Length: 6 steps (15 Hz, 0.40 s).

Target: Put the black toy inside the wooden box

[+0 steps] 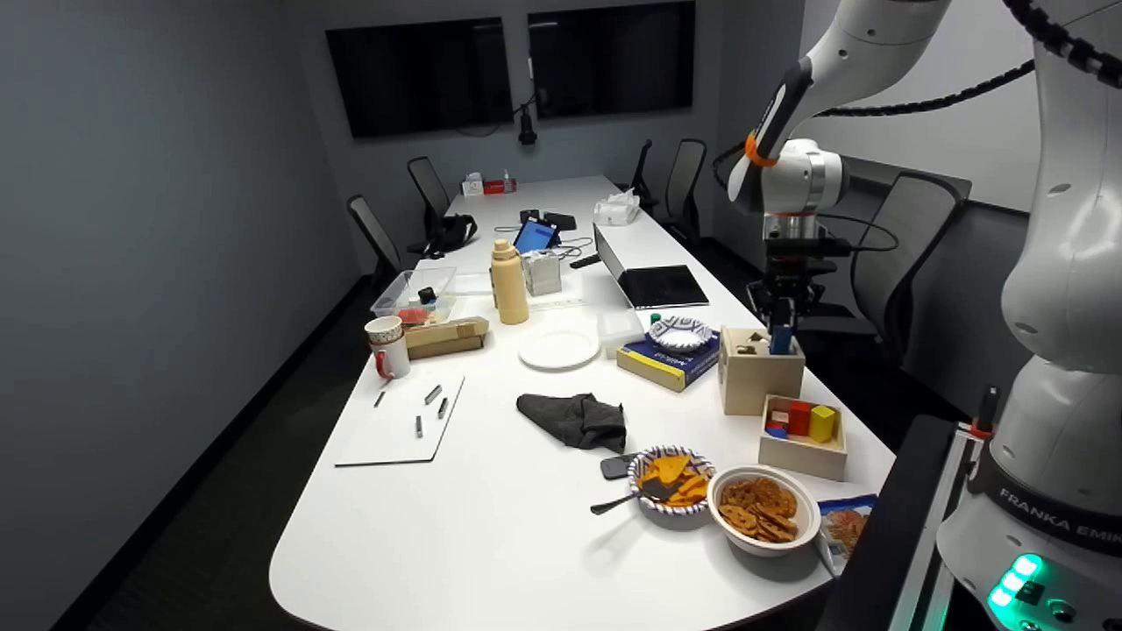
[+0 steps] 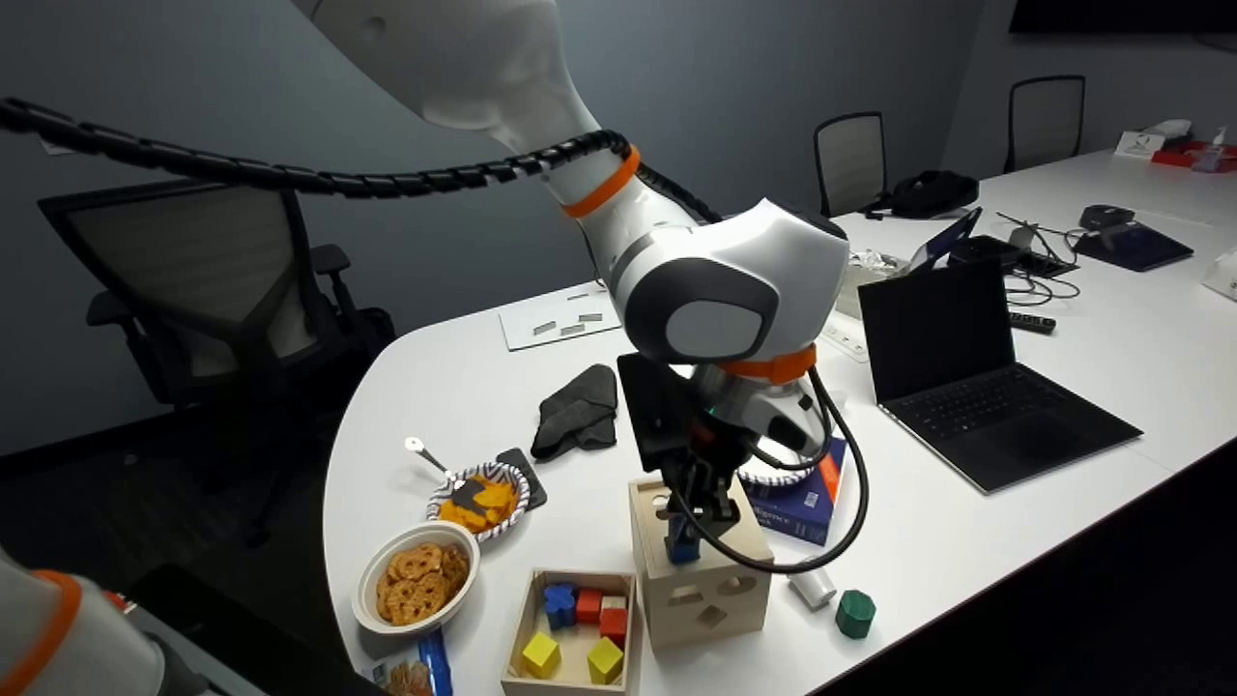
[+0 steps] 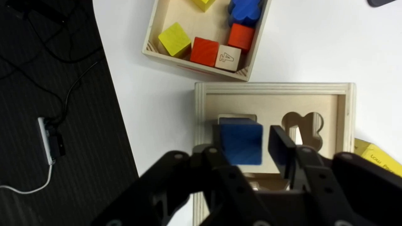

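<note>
There's your gripper [image 3: 246,136], fingers [image 3: 281,149] spread, with the dark blue block [image 3: 241,144] standing between them, a gap showing along its right side in the wrist view, right at the top of the wooden box [image 3: 279,88], exact depth unclear!

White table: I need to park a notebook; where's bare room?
Broad patch: the table's rounded end, between the white board and the bowl of orange chips. A narrower one separates the board from the dark gray cloth. Crowded: around the wooden box, block tray and blue book.
</note>
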Motion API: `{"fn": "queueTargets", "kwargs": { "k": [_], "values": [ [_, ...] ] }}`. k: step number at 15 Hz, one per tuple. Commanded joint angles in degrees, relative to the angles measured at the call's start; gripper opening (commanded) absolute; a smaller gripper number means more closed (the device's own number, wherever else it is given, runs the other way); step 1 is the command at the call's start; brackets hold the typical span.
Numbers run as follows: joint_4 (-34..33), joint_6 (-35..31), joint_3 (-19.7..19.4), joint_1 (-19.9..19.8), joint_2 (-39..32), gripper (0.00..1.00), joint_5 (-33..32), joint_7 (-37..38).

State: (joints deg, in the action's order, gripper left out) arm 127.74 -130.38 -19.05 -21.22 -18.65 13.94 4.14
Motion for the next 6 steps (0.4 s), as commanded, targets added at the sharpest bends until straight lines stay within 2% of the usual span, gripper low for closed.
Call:
{"fn": "queueTargets", "kwargs": {
  "k": [1,4,6],
  "values": [
    [-0.96,-0.47,1.35,-0.81,-0.28,0.74,1.57,-2.3],
    [-0.92,-0.15,1.8,-0.82,0.07,0.97,1.79,-2.94],
    [-0.97,0.2,1.95,-0.82,0.07,1.0,1.87,-2.93]
  ]
}}
